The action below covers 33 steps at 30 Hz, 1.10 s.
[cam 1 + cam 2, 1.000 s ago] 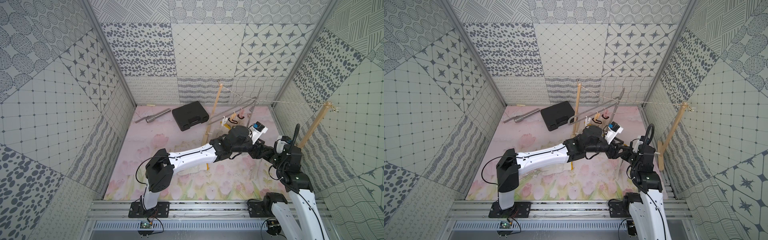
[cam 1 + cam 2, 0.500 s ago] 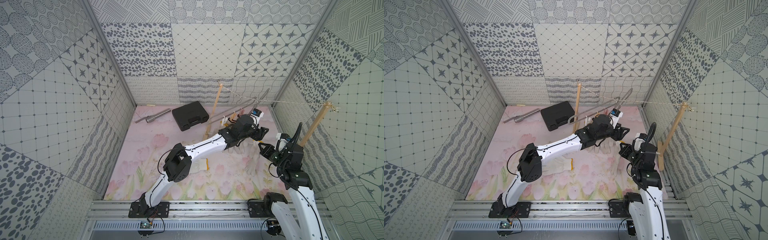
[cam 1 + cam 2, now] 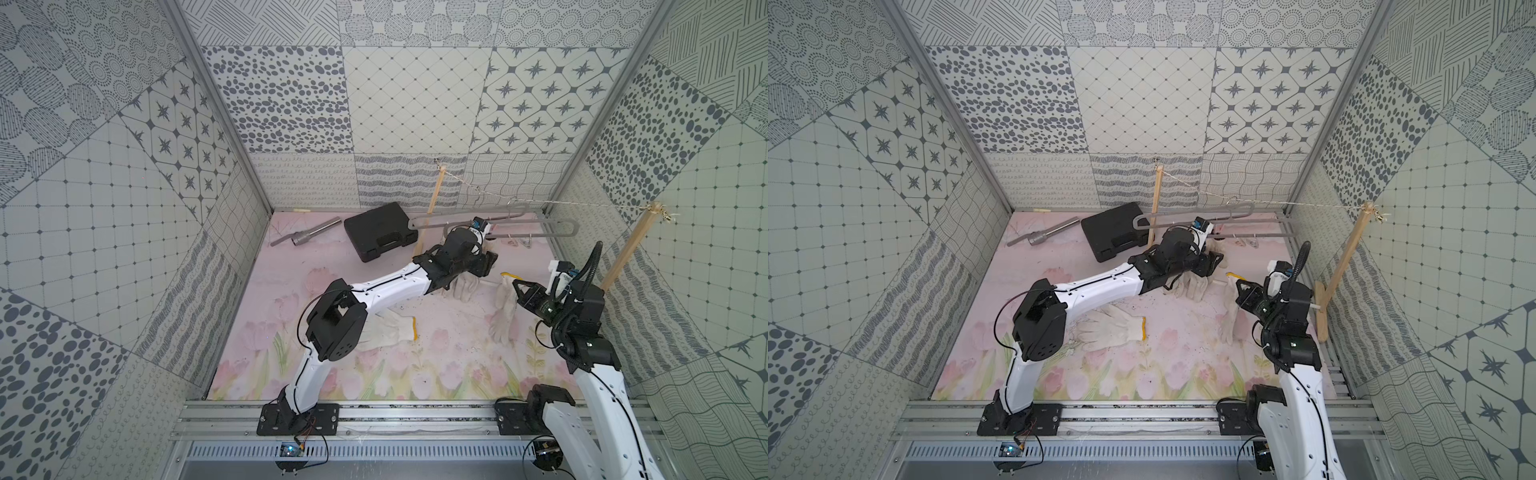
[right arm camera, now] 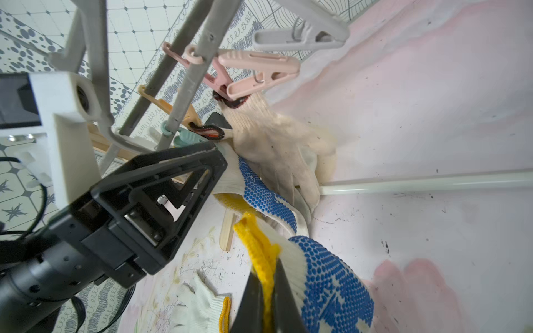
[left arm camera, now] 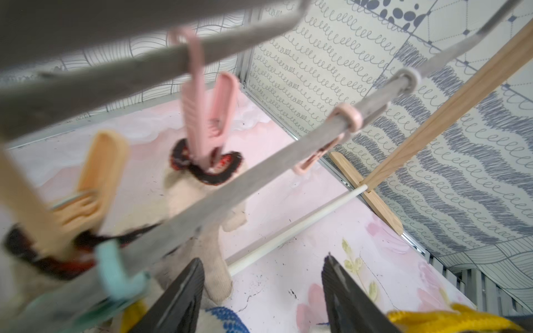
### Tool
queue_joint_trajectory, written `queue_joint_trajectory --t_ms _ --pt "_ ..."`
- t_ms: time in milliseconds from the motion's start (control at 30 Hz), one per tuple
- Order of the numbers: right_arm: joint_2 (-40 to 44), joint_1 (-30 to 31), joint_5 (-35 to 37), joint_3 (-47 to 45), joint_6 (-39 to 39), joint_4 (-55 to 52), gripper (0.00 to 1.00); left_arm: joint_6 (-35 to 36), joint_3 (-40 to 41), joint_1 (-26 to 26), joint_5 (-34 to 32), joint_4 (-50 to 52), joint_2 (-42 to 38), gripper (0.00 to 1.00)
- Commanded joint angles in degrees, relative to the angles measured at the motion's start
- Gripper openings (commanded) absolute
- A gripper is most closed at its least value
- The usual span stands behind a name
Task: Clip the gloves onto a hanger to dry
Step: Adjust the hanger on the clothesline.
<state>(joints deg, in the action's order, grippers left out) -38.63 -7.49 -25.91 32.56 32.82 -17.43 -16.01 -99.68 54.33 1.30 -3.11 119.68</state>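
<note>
We look down on a pink, tulip-printed table (image 3: 415, 374) walled in patterned tile. At about 1 o'clock, just under a string (image 3: 582, 203) stretched between two wooden posts, hangs a long flat grey plastic hanger (image 5: 259, 171) made of narrow oblong loops, with small pastel pegs dangling from its bars. In the left wrist view a pink peg (image 5: 207, 115) bites the black-and-red cuff of a plain, grubby cream knitted glove (image 5: 202, 196), whose fingers droop to the table. Beside it an orange peg (image 5: 95, 178) sits at another black-and-red cuff, too blurred to judge the grip, and a teal peg (image 5: 115, 268) hangs close to the lens. The left gripper (image 5: 259, 276) sits below the hanger bars, its black jaws spread wide with nothing between them. At 3 o'clock the right gripper (image 4: 266, 276) has its jaws pinching the yellow-edged cuff of a cream glove with a blue-dotted palm (image 4: 331, 276), which hangs down from them. A second blue-dotted glove (image 4: 259, 190) lies crumpled against the clipped one. Just toward 7 o'clock from the centre a paler cream glove with a yellow cuff edge (image 3: 386, 328) lies flat, partly under the left arm. At 11 o'clock sits a closed black plastic case (image 3: 378, 230), and further toward 10 a grey metal tube (image 3: 316, 232). A thin white rod (image 4: 432, 181) lies on the table by the clipped glove's fingers.
</note>
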Motion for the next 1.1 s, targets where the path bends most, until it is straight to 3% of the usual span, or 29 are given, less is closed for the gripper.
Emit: queue_joint_trajectory --t_ms 0,267,533,833,1067 --pt "0.21 -0.12 -2.09 -0.48 0.1 6.85 0.0 2.28 7.81 -1.41 1.85 -10.45 -4.42 0.68" --pt "2.84 -0.13 5.84 -0.17 -1.42 -0.42 0.0 -0.39 10.39 -1.83 11.12 -16.74 -4.45 0.7" --pt "2.32 -1.35 12.32 1.16 -2.17 -6.43 0.0 -2.3 8.36 -0.41 11.01 -19.1 -2.35 0.7" --pt "0.63 -3.2 4.89 1.77 -4.25 -3.88 0.0 -0.13 7.72 -0.32 8.99 -17.84 -2.94 0.69" --pt "-0.65 -3.22 7.97 3.48 -4.13 -0.73 0.0 0.28 9.23 -0.36 9.49 -18.18 -4.43 0.67"
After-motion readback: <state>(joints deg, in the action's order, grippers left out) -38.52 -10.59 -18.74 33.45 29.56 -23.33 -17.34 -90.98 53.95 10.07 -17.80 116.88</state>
